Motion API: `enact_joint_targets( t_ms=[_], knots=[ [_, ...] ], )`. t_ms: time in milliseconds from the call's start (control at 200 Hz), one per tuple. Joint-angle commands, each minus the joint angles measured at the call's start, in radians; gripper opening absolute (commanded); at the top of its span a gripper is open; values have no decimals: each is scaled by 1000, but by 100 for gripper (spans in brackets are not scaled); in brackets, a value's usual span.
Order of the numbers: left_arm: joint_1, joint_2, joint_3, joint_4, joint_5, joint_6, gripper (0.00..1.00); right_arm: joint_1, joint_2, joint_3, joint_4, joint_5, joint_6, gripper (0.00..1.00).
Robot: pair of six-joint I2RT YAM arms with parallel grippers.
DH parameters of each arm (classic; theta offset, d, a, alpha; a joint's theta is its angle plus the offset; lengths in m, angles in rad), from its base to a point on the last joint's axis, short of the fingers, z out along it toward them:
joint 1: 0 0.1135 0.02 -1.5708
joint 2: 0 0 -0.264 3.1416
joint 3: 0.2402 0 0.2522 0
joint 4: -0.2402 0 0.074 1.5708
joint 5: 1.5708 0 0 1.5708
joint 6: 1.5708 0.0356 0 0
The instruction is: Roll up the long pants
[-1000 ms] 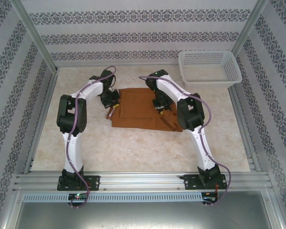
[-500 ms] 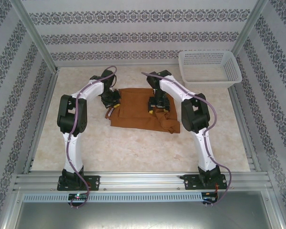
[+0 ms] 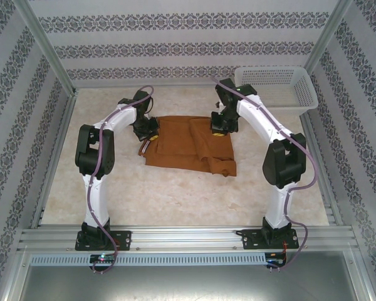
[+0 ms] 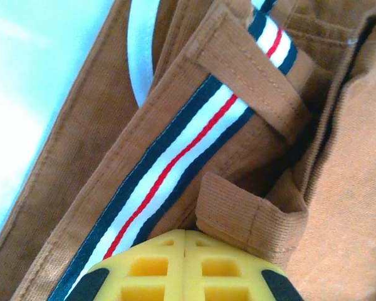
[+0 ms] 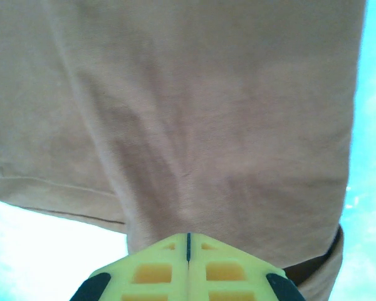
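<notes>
- Top view: the pants (image 3: 188, 147) lie folded into a flat rust-brown oblong at mid table (image 3: 175, 200), with the long axis running left to right between the two arms.
  - The left gripper (image 3: 148, 132) sits at the left short end, and the right gripper (image 3: 219, 130) is raised over the cloth at the far right corner. Each arm is nearer its own end.
  - The near right corner is rumpled. A basket (image 3: 276, 91) stands well apart at far right.
  - Judged: a roll would travel along the long axis, so the choice of starting end governs the coming move.
  - The finger state is too small to read here.
- Left wrist view: the yellow fingertips (image 4: 150, 266) are pressed together with no gap.
  - The waistband (image 4: 175, 163), lined with navy, white and red stripes, runs up and to the right directly ahead of them. A belt loop (image 4: 238, 216) lies just at the tips.
  - Whether a layer is nipped between the tips cannot be told.
  - This view identifies the left end as the waist, which the top view leaves unclear.
- Right wrist view: the fingertips (image 5: 150, 273) likewise meet with no gap.
  - Plain cloth spreads ahead from the tips, with pale table on either side.
  - Whether a fold is pinched cannot be told.
  - This view shows smooth leg fabric at this end, with a stitched edge at lower left and no band or loops.
</notes>
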Motion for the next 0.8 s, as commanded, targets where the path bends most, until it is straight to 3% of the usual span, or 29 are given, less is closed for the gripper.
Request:
enact_joint_targets(
  t_ms=[0, 250, 465, 475, 545, 590, 709, 794],
  knots=[
    [-18, -12, 35, -12, 9, 0, 0, -9, -30, -74, 23, 6, -13, 0],
    [-25, -11, 41, 6, 41, -19, 0, 8, 13, -217, 153, -14, 8, 0],
    [-34, -12, 70, -23, 31, -9, 0, 25, 148, -213, 185, -24, -1, 0],
    [-34, -13, 73, -27, 30, -7, 0, 23, 148, -211, 182, -21, -2, 2],
    [-34, -13, 92, -51, 15, 3, 0, 13, 113, -211, 173, -7, -15, 49],
    [-33, -14, 108, -69, 4, 10, 0, -5, 76, -206, 163, -3, -29, 64],
    [-33, -27, 134, -90, -1, 12, 0, -81, 0, -154, 94, -22, -112, 79],
    [-34, -48, 136, -88, 1, 8, 0, -166, -34, -155, 85, -88, -159, 81]
  ],
)
